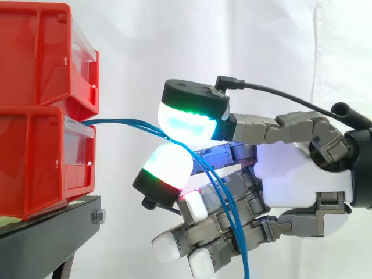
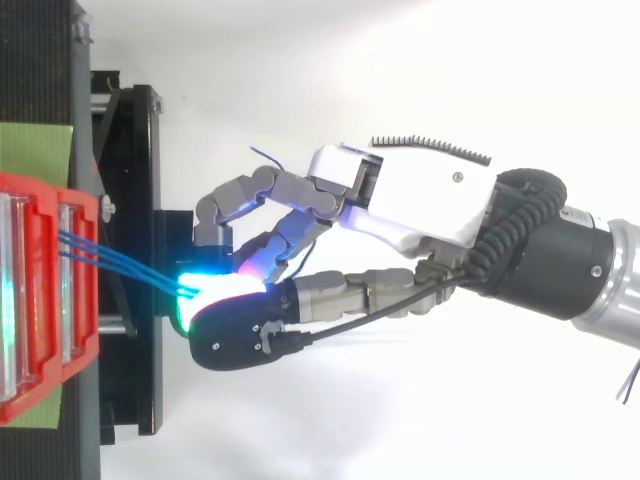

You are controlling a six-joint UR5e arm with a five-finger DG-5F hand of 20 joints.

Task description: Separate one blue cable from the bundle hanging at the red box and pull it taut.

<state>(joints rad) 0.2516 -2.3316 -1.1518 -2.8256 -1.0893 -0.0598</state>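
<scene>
Several thin blue cables run from the lower red bin rightward to my hand. Two glowing pads pinch the cables between them, one above and one below. Past the pinch the cables hang down across the other curled fingers. From above, the blue cables stretch from the bin to the glowing pad, about straight. I cannot tell whether one cable or the whole bundle sits in the pinch.
Two red bins are stacked on a black stand at the left. A white curtain hangs behind. A loose blue cable end sticks out beyond the hand in the top view.
</scene>
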